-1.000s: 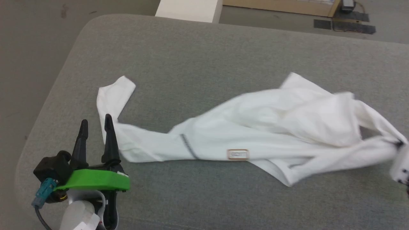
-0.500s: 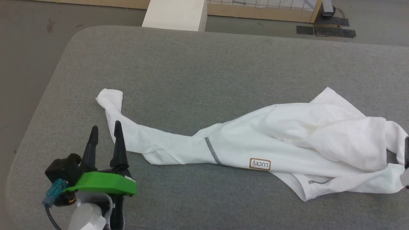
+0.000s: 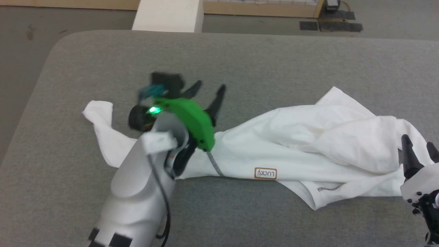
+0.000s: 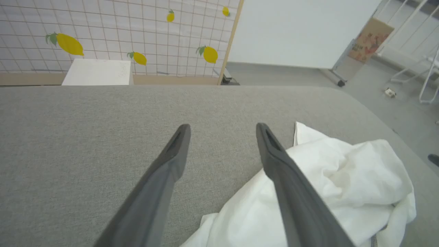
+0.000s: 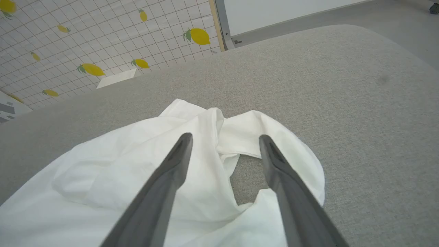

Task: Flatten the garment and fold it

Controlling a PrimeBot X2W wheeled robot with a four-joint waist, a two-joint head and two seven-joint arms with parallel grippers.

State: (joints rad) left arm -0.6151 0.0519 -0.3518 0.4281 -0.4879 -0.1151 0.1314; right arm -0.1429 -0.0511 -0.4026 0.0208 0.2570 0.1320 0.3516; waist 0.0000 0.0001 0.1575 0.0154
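The garment (image 3: 308, 137) is a white T-shirt lying twisted and stretched left to right across the grey table (image 3: 240, 55), its "LUCKY" patch (image 3: 265, 173) facing up near the front edge. My left gripper (image 3: 210, 87) is open above the garment's narrow left-middle part, and its forearm hides some cloth. In the left wrist view the left gripper (image 4: 223, 127) has bare table between its fingers and the garment (image 4: 343, 178) bunched to the right. My right gripper (image 3: 417, 141) stands open at the garment's right end. In the right wrist view the right gripper (image 5: 225, 138) hovers over folds of the garment (image 5: 137, 154), holding nothing.
A rigid white box (image 3: 168, 15) stands on the floor behind the table's far edge, also seen as the white box (image 4: 97, 72). A grid panel with lemon shapes (image 4: 137, 34) stands further back. The table's rounded far-left corner (image 3: 58, 44) drops to grey floor.
The right gripper has opened and let go of the garment's right end, which has settled on the table. The left arm has swung up and right over the garment. The camera has shifted.
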